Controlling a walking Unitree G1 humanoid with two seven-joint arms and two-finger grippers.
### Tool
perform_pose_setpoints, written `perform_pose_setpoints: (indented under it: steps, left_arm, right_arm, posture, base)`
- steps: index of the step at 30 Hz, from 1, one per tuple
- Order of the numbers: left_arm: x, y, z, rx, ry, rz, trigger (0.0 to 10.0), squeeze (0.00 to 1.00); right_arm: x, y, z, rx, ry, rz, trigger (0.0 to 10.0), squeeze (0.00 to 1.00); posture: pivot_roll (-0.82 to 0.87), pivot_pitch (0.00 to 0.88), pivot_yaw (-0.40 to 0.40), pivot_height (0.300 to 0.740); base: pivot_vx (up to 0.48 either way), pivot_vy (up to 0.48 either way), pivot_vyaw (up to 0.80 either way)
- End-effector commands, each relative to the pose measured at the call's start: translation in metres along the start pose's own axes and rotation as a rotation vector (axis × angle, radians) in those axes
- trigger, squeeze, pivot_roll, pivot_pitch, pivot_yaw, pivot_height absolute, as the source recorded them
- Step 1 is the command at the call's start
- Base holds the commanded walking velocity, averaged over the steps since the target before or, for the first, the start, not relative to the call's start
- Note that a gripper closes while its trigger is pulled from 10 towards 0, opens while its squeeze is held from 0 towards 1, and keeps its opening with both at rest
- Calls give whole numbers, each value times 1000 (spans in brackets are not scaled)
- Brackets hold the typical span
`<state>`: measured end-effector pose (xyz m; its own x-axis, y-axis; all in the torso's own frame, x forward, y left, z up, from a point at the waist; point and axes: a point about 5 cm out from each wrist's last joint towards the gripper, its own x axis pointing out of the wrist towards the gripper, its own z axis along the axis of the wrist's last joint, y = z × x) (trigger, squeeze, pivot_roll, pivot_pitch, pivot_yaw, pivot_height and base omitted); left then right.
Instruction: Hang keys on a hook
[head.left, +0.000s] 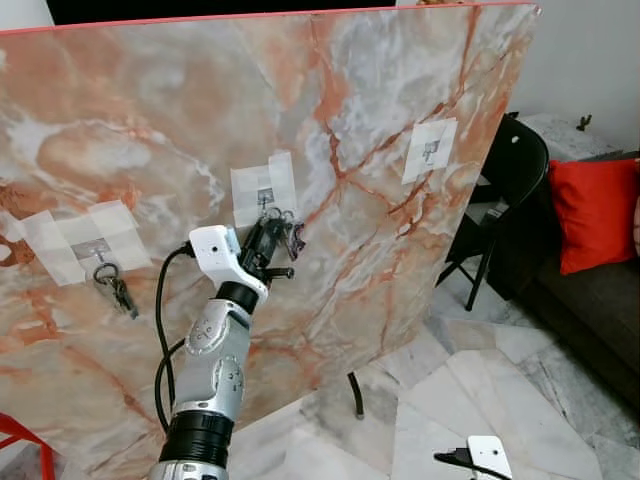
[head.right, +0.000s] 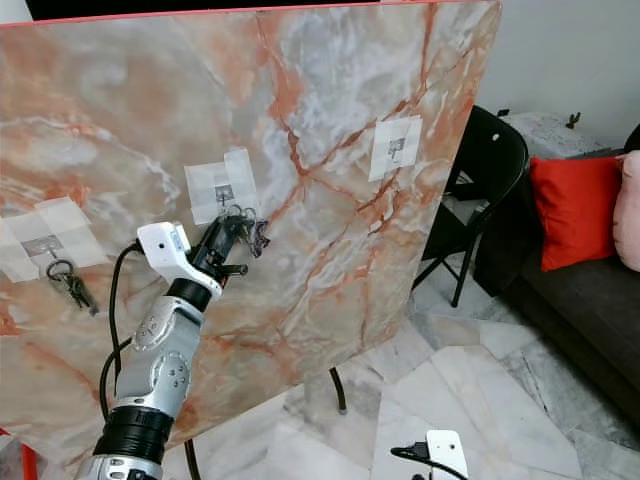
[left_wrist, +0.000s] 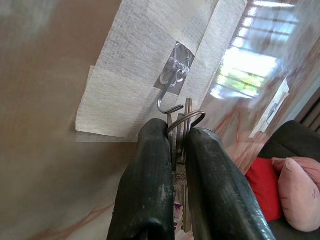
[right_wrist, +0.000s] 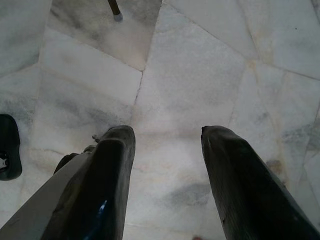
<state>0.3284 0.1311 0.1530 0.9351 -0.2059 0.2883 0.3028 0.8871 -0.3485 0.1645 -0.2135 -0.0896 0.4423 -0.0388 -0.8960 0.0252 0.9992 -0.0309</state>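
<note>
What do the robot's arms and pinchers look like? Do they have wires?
The left arm is shiny silver metal with round joints and a ribbed black ring low down. A white block sits at its wrist, and a black cable loops beside it. Each gripper, left and right, has two long, rounded black fingers.

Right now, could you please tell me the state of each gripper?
Left gripper: closed on the keys, held up at the middle hook on the marble board.
Right gripper: open, empty, hanging over the floor.
</note>
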Motion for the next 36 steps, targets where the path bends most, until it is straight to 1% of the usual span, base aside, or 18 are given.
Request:
perform_pose_setpoints:
  steps: [1, 11, 14, 19, 24, 30, 36]
  left_arm:
    - [2, -3, 9, -7, -48, -18, 10000, 0]
    - [0, -2, 8, -13, -43, -13, 10000, 0]
    - [-1, -1, 8, -25, -44, -11, 10000, 0]
    - [-2, -1, 8, -74, -42, -18, 10000, 0]
    - [-5, -2, 6, -78, -27, -32, 10000, 0]
    - [-5, 0, 4, -111, -12, -21, 10000, 0]
    - [-6, 1, 3, -125, -9, -6, 10000, 0]
  right_arm:
    - [0, -4, 5, -15, -14, -6, 10000, 0]
    - [0, -4, 5, -16, -14, -5, 10000, 0]
    - [0, -4, 5, -15, -15, -5, 10000, 0]
    - [0, -3, 6, -15, -16, -4, 10000, 0]
    - [0, -3, 6, -15, -16, -4, 10000, 0]
    - [0, -3, 6, -17, -15, -3, 10000, 0]
    - [0, -3, 6, -16, -15, -4, 10000, 0]
  posture:
    - [134, 0, -109, 740]
    - [135, 0, -109, 740]
    - [135, 0, -108, 740]
    - [136, 0, -108, 740]
    - [138, 0, -109, 740]
    - [138, 0, -109, 740]
    - [136, 0, -109, 740]
  base:
    - [0, 0, 0]
    - [0, 0, 0]
    - [0, 0, 0]
    - [0, 0, 0]
    - [0, 0, 0]
    - [0, 0, 0]
    - [0, 0, 0]
